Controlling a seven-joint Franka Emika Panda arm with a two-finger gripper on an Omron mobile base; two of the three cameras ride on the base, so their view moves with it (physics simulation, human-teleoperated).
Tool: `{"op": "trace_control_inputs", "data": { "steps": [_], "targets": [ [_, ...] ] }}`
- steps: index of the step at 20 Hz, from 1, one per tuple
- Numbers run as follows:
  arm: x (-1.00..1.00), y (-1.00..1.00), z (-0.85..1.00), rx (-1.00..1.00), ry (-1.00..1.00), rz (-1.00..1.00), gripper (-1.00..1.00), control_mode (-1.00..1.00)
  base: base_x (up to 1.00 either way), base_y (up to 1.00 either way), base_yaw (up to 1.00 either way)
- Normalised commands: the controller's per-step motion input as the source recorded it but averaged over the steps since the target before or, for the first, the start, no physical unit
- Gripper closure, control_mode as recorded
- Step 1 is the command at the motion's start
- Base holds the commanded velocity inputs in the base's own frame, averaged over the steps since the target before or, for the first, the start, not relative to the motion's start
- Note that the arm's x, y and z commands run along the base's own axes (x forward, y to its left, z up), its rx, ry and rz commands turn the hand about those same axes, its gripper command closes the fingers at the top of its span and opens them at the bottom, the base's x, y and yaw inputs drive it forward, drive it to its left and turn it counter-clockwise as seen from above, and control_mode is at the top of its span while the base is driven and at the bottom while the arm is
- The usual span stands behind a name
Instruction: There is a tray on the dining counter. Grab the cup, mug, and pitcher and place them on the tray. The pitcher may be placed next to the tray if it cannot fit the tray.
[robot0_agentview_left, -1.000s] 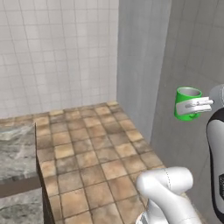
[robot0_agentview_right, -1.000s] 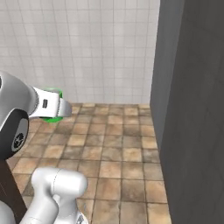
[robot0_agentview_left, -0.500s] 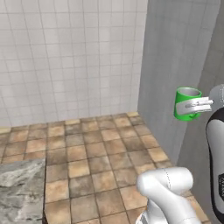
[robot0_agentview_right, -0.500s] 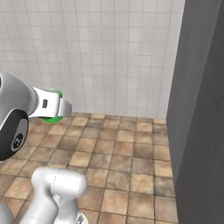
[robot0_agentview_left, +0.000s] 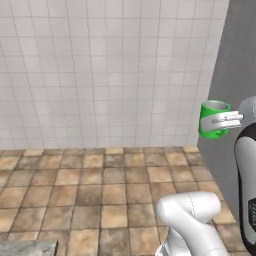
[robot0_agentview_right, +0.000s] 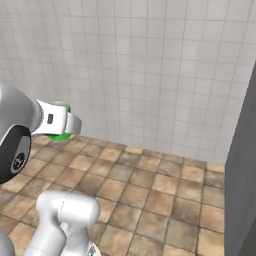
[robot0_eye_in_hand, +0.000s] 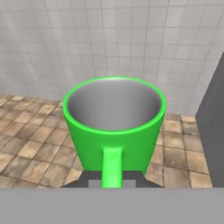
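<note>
Left base view: you see the mug (robot0_agentview_left: 214, 119) at about 3 o'clock, bright green with a grey inside, carried upright in the air against the dark grey wall panel (robot0_agentview_left: 235, 75); the gripper (robot0_agentview_left: 226, 120) reaches in from the right edge and is clamped on the mug's side; the white tiled wall (robot0_agentview_left: 105, 70) fills the area from 9 to 1 o'clock; the brown tiled floor (robot0_agentview_left: 90, 190) runs across 6 to 8 o'clock, well below the mug; a corner of a mottled stone top (robot0_agentview_left: 27, 247) shows at 7 o'clock.

Right base view: you find the mug (robot0_agentview_right: 61, 134) at 9 o'clock, mostly covered by the white hand, only a green sliver showing above and below it; the gripper (robot0_agentview_right: 67, 124) lies across it, a finger visible at its right end; the tiled wall (robot0_agentview_right: 150, 70) stands behind, the floor (robot0_agentview_right: 160, 195) spreads from 4 to 7 o'clock, and the dark panel (robot0_agentview_right: 242, 175) rises at 3 to 4 o'clock.

Hand view: you look into the mug (robot0_eye_in_hand: 114, 124) at centre, grey inside, its green handle pointing to 6 o'clock; the gripper (robot0_eye_in_hand: 112, 180) holds the mug's body, with that handle between its fingers at the bottom edge.
</note>
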Motion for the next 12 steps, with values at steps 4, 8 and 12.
{"op": "trace_control_inputs", "data": {
  "steps": [4,8,12],
  "targets": [
    [0.00,0.00,0.00,0.00,0.00,0.00,1.00,1.00,1.00,0.00,0.55],
    [0.00,0.00,0.00,0.00,0.00,0.00,1.00,1.00,0.96,0.00,0.60],
    [0.00,0.00,0.00,0.00,0.00,0.00,1.00,1.00,0.83,-0.02,0.72]
  ]
}}
